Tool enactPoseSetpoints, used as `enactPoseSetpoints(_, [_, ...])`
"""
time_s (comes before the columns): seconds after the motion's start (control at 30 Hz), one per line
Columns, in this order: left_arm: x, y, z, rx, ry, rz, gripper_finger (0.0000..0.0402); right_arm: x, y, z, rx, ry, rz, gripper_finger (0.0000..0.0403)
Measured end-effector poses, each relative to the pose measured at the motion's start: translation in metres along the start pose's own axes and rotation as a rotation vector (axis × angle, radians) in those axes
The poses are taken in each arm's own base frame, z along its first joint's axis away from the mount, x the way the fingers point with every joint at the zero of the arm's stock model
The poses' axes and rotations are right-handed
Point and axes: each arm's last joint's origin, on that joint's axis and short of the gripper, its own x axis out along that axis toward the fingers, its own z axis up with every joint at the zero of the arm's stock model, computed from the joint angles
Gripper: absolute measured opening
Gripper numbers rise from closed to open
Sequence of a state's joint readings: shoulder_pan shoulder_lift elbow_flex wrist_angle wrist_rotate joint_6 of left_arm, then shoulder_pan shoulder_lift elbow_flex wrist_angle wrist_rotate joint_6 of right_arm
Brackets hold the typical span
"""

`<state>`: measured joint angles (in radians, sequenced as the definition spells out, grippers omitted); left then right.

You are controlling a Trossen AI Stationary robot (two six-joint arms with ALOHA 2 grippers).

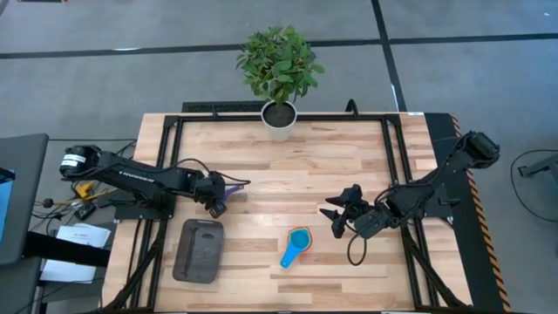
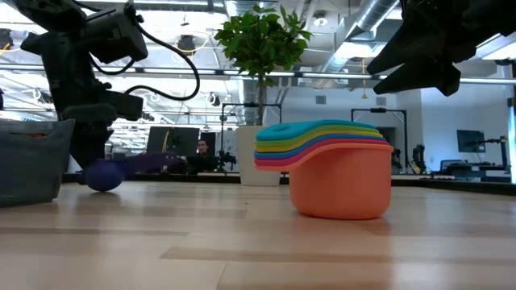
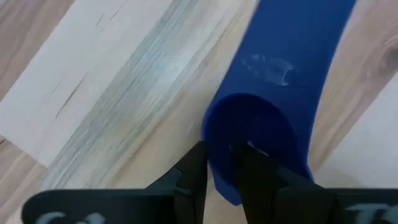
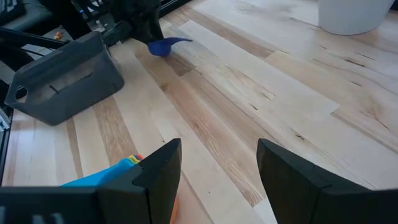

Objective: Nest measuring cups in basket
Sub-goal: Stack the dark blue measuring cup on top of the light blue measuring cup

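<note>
- On the table (image 1: 288, 166), seen from above, the stack of measuring cups (image 1: 296, 244) looks almost like one light blue scoop; only the low view shows its layers, orange at the bottom with red, yellow, green and blue rims above.
- From above, the left end effector (image 1: 216, 202) covers most of the dark blue cup (image 1: 230, 187), leaving little but its handle in sight.
- Its wrist view settles the grip: the fingers (image 3: 189, 180) sit narrow, straddling but not pinching the cup's rim (one outside the wall, one inside the bowl).
- At table level that cup rests low on the wood, beside the basket (image 2: 31, 165), which the frame edge cuts off.
- The basket lies just in front of the left end effector, left of the stack.
- The right end effector (image 1: 342, 215) hovers spread wide, just right of the stack.
</note>
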<state>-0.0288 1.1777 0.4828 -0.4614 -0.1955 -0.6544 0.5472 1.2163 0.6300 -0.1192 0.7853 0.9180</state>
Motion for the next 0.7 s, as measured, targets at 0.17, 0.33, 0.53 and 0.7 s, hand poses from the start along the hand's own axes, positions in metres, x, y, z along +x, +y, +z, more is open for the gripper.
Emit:
enactPoseSetpoints(0.17, [-0.0002, 0.0003, 0.0007, -0.006, -0.017, 0.015, 0.0066, 0.0000, 0.0000, 0.0000, 0.000, 0.000, 0.000, 0.0234])
enactPoseSetpoints(0.33, [-0.0011, 0.0007, 0.0014, -0.007, -0.033, 0.022, 0.0078, 0.0000, -0.0001, -0.0001, -0.001, 0.000, 0.000, 0.0234])
enactPoseSetpoints(0.53, [-0.0011, 0.0001, 0.0009, 0.017, -0.015, 0.001, 0.0084, 0.0000, 0.0000, 0.0000, 0.000, 0.000, 0.000, 0.0234])
enactPoseSetpoints(0.7, [-0.0011, -0.0004, 0.0005, 0.056, -0.004, -0.013, 0.0066, 0.0000, 0.0000, 0.0000, -0.001, 0.000, 0.000, 0.0234])
